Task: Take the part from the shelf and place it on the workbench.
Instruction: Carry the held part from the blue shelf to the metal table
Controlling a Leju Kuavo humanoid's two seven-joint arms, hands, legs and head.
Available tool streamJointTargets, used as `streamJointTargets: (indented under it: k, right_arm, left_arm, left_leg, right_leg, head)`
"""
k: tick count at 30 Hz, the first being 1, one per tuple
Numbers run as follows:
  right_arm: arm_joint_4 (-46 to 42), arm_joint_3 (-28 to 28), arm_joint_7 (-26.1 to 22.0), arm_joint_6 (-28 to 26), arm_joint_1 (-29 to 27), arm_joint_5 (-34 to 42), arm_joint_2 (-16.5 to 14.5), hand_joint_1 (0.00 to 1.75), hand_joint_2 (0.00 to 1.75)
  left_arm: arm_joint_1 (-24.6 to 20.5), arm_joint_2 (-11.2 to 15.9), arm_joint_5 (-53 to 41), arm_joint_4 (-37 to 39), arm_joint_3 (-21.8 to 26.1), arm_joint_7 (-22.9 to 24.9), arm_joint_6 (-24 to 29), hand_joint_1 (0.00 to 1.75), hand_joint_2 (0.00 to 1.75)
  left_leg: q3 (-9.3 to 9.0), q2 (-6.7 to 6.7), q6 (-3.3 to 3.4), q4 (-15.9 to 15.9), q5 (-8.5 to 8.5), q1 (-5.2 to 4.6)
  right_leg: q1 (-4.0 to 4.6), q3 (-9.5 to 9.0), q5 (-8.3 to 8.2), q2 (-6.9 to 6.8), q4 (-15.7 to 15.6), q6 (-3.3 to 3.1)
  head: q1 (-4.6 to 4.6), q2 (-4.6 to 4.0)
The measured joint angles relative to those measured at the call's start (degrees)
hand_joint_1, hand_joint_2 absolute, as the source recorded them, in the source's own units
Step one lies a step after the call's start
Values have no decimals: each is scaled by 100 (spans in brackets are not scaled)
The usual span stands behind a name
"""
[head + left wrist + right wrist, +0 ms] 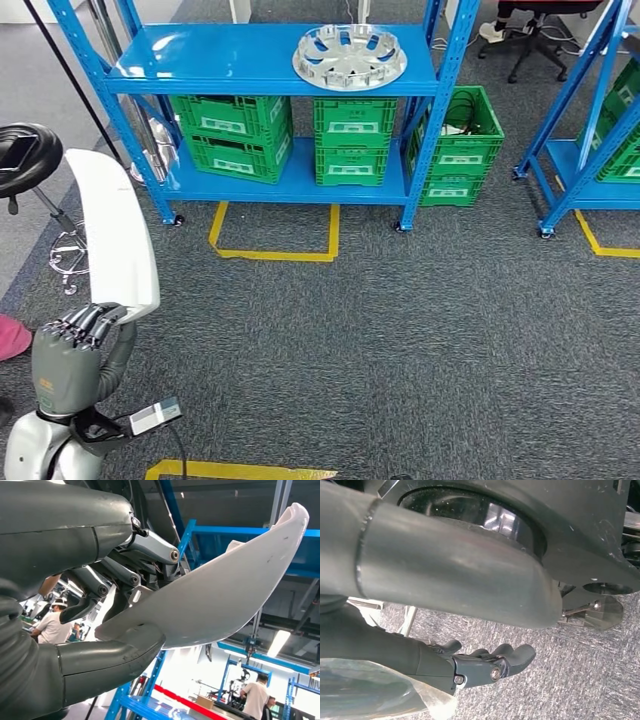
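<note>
The left robot hand (75, 350) is clamped on 1 long white curved panel (117, 230), fingers (87, 320) hooked over its lower edge, thumb (113, 655) pressed under it as the left wrist view shows. The panel stands up from the robot hand, tilted slightly, off the shelf and over the grey carpet (392, 350).

The right robot hand (486, 662) hangs over the carpet, holding nothing, fingers loosely curved and slightly apart.

Well ahead of the left robot hand stands 1 blue shelf rack (272, 60). On its upper board, ahead and to the right, lies 1 silver hubcap (349, 55). On its lower board I count 2 stacks of green crates (234, 135), and 1 more stack (460, 150) sits on the floor just beside the rack's right post. A 2nd blue rack (589, 130) stands far to the right. Yellow tape (275, 250) marks the carpet in front of the rack, and 1 black stool (26, 155) stands just beyond the left robot hand, to its left.
</note>
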State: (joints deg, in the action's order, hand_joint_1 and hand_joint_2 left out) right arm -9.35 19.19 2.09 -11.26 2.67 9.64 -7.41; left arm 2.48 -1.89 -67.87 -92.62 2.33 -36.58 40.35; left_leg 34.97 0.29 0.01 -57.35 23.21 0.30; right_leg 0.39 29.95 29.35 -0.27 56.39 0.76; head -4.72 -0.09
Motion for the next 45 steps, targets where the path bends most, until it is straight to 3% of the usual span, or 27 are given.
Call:
streamJointTargets:
  k: [11, 15, 17, 19, 20, 21, 22, 25, 27, 30, 31, 33, 35, 36, 37, 38, 41, 42, 45]
  right_arm:
    - [0, 0, 39, -5, 1, -23, 0, 0, 0]
    - [0, 0, 51, -15, 8, -35, -19, 0, 0]
    - [0, 1, 54, -20, 10, -36, -22, 0, 0]
    - [0, 1, 56, -23, 10, -36, -22, 0, 0]
    - [0, 1, 57, -25, 8, -36, -22, 0, 0]
    - [0, 1, 59, -28, 6, -36, -21, 0, 0]
    - [0, 1, 60, -31, 4, -36, -21, 0, 0]
    - [-1, 1, 58, -36, 15, -35, -28, 0, 0]
    - [-3, 0, 50, -44, 25, -34, -38, 0, 0]
    - [-4, 0, 45, -50, 22, -33, -40, 0, 0]
    - [-4, 0, 45, -50, 22, -33, -40, 0, 0]
    - [-4, 0, 44, -53, 22, -33, -42, 0, 0]
    - [-4, 0, 44, -57, 15, -33, -42, 0, 0]
    - [-4, 0, 44, -59, 11, -32, -42, 0, 0]
    - [-4, 0, 44, -59, 9, -32, -42, 0, 0]
    - [-4, 0, 44, -59, 8, -31, -42, 0, 0]
    - [-5, 0, 40, -59, 9, -32, -45, 0, 0]
    - [-6, 0, 39, -59, 11, -32, -46, 0, 0]
    - [-7, 0, 36, -57, 16, -32, -48, 0, 0]
  left_arm:
    - [-39, 66, -40, 45, -125, 118, 0, 175, 175]
    - [-73, 120, -57, 48, -170, 174, 0, 175, 175]
    - [-95, 129, -59, 48, -213, 198, 0, 175, 175]
    - [-109, 136, -63, 54, -241, 214, 0, 175, 175]
    - [-110, 140, -66, 60, -248, 218, 0, 175, 175]
    - [-108, 142, -68, 68, -258, 222, 0, 175, 175]
    - [-108, 143, -70, 76, -267, 222, 0, 175, 175]
    - [-110, 152, -69, 88, -280, 230, -1, 175, 175]
    - [-112, 166, -68, 89, -282, 239, 0, 175, 175]
    - [-104, 177, -66, 91, -297, 240, 2, 175, 175]
    - [-101, 183, -65, 93, -303, 239, 1, 175, 175]
    - [-100, 195, -60, 96, -311, 238, 1, 175, 175]
    - [-98, 197, -57, 97, -316, 231, 1, 175, 175]
    - [-96, 197, -57, 97, -316, 226, 1, 175, 175]
    - [-92, 197, -58, 98, -316, 219, 0, 175, 175]
    - [-92, 197, -58, 98, -316, 213, 0, 175, 175]
    - [-120, 197, -59, 97, -320, 207, 0, 175, 175]
    - [-134, 197, -58, 96, -322, 207, 1, 175, 175]
    - [-141, 197, -58, 97, -323, 205, 2, 175, 175]
  left_leg:
    - [2, 0, 1, -3, 1, -1]
    - [-25, -1, 126, 107, -78, 3]
    - [-53, 10, 154, 253, -172, 51]
    - [-8, 15, 140, 279, -215, 73]
    - [26, 15, 118, 272, -230, 87]
    - [59, 15, 91, 261, -247, 109]
    - [94, 14, 56, 243, -263, 141]
    - [228, 5, -108, 107, -294, 247]
    - [274, -3, -236, 31, -299, 259]
    - [265, -9, -364, 64, -340, 279]
    - [298, -8, -379, -4, -252, 288]
    - [482, -7, -362, -518, 207, 278]
    - [717, -6, -324, -1353, 743, 234]
    - [752, -7, -299, -1640, 890, 209]
    - [689, -7, -263, -1715, 930, 182]
    - [517, -7, -212, -1557, 878, 152]
    - [-248, 7, -21, -437, 627, 42]
    - [-383, 14, 18, -208, 592, 9]
    - [-411, 15, 56, -77, 520, -50]
  right_leg:
    - [-3, -1, -2, 0, -3, 2]
    - [-28, -58, -28, -15, -45, 96]
    - [-32, 87, 201, 7, 230, 146]
    - [-81, 414, 593, 19, 919, 220]
    - [-113, 564, 726, 19, 1252, 262]
    - [-145, 632, 758, 18, 1422, 306]
    - [-180, 592, 686, 17, 1379, 352]
    - [-286, 55, 250, 31, 369, 497]
    - [-289, -51, 175, 64, 98, 416]
    - [-251, 53, 115, 67, 199, 162]
    - [-244, 73, 72, 56, 202, 100]
    - [-219, 140, -30, 33, 202, 0]
    - [-166, 240, -114, 25, 206, -43]
    - [-135, 296, -152, 22, 207, -55]
    - [-105, 347, -188, 20, 208, -63]
    - [-79, 390, -220, 19, 208, -67]
    - [-30, 460, -301, 20, 210, -46]
    - [-27, 469, -322, 15, 210, -23]
    - [-52, 476, -370, -6, 168, 56]
  head:
    - [0, 0]
    - [3, 0]
    - [-8, 0]
    - [-13, 0]
    - [-12, 0]
    - [-11, 0]
    - [-11, 0]
    - [-25, 0]
    - [-4, 0]
    - [63, 0]
    - [78, 0]
    - [121, 0]
    - [143, 0]
    - [145, 0]
    - [145, 0]
    - [144, 0]
    - [140, 0]
    - [142, 0]
    - [148, 0]
